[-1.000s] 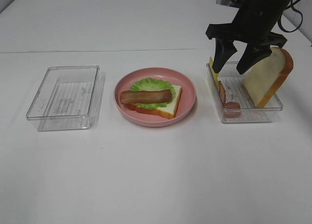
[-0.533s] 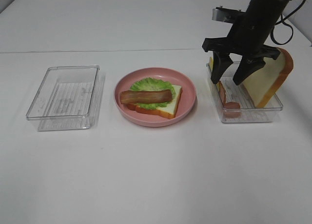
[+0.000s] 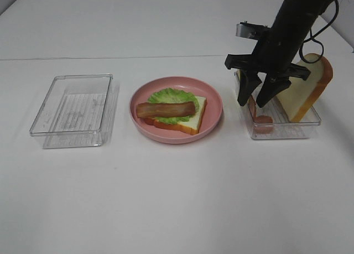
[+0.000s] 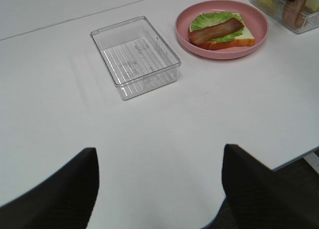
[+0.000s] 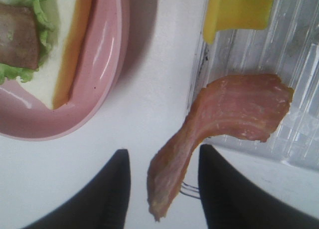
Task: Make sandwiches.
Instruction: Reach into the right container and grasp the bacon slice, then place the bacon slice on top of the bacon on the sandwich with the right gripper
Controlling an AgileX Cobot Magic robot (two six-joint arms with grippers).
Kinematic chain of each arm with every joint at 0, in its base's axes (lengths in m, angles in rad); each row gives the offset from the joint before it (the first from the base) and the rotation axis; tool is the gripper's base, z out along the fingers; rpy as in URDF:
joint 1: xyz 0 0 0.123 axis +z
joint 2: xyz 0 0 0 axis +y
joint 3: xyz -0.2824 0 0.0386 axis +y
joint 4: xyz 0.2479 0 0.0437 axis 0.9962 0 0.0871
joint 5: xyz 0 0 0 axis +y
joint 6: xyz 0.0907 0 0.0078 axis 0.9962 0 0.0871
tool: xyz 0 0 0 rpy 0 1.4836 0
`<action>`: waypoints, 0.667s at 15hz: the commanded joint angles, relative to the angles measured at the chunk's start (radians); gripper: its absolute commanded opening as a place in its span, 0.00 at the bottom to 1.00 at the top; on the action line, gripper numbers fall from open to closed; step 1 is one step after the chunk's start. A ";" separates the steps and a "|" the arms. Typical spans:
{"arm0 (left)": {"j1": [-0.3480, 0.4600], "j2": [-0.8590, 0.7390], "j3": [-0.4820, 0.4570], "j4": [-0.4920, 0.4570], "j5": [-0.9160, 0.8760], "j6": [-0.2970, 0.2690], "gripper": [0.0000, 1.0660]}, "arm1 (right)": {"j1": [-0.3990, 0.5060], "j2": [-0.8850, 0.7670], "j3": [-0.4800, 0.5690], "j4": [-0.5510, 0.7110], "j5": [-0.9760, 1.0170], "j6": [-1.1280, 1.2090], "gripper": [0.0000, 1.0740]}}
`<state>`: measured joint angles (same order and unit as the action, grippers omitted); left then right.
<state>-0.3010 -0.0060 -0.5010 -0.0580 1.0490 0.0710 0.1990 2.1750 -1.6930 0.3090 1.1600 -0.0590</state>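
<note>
Right gripper (image 3: 250, 104) has come down into the clear tray (image 3: 287, 133) just beside the pink plate (image 3: 213, 93) and narrowed, its jaws now straddling a loose bacon strip (image 5: 234, 112) without quite pinching it. The half-built sandwich (image 3: 189, 121) lies on that plate, so another bacon layer looks about to be picked up.

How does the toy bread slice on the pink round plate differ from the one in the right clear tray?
The plate bread slice lies flat on the pink round plate; the tray bread slice stands tilted in the right clear plastic tray. The plate slice carries a green lettuce leaf and a brown bacon strip; the tray slice is bare. Both are white with orange-brown crust.
</note>
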 commanded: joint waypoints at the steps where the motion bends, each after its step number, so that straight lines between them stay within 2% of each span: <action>1: -0.001 -0.022 0.001 -0.002 -0.009 -0.001 0.63 | 0.000 0.003 -0.003 0.004 0.010 0.008 0.20; 2: -0.001 -0.022 0.001 -0.002 -0.009 -0.001 0.63 | 0.000 0.003 -0.003 0.004 0.012 0.015 0.05; 3: -0.001 -0.022 0.001 -0.002 -0.009 -0.001 0.63 | 0.000 0.003 -0.003 0.004 0.024 0.015 0.00; 10: -0.001 -0.022 0.001 -0.002 -0.009 -0.001 0.63 | 0.000 -0.136 -0.007 0.004 0.077 0.023 0.00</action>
<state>-0.3010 -0.0060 -0.5010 -0.0580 1.0490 0.0710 0.1990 2.0490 -1.6970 0.3080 1.2060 -0.0460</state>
